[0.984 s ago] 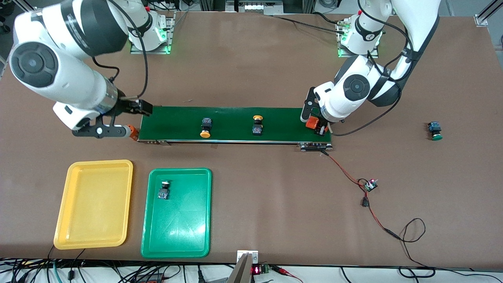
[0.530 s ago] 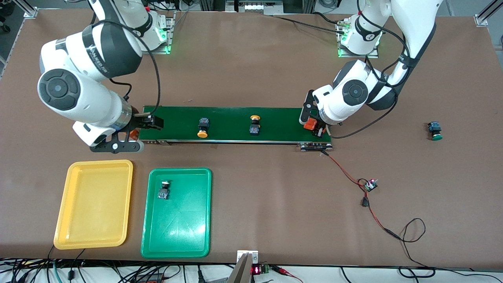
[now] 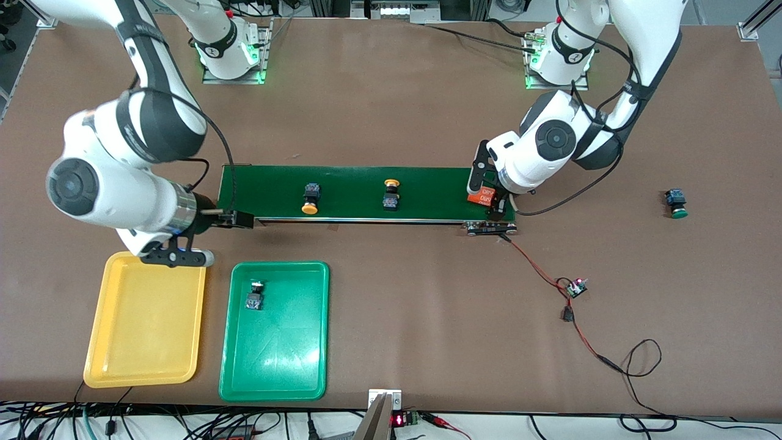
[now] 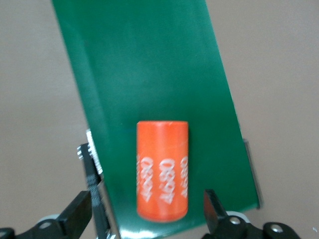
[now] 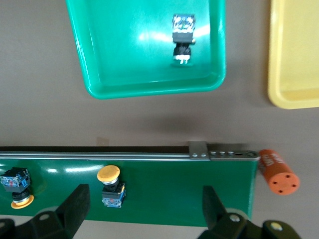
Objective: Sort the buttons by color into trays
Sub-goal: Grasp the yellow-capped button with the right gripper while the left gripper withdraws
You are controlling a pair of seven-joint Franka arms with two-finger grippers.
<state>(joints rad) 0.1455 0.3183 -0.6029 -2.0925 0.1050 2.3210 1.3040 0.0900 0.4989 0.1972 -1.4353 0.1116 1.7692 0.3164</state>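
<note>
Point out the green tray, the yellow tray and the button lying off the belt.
green tray (image 3: 287, 366), front view, bare floor.
yellow tray (image 3: 143, 330), front view, bare floor.
green button (image 3: 676, 203), front view, body.

- orange cylinder (image 4: 162, 170) lying on green conveyor belt (image 4: 149, 74): white print "4680", repeated 3 times around its side
- red digits on small display (image 3: 398, 420) at desk edge: unreadable

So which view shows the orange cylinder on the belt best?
The left wrist view: the orange printed cylinder is at the lower centre of the frame, lying on the dark-green conveyor belt. The front view shows it partly hidden; the right wrist view shows another cylinder.
</note>
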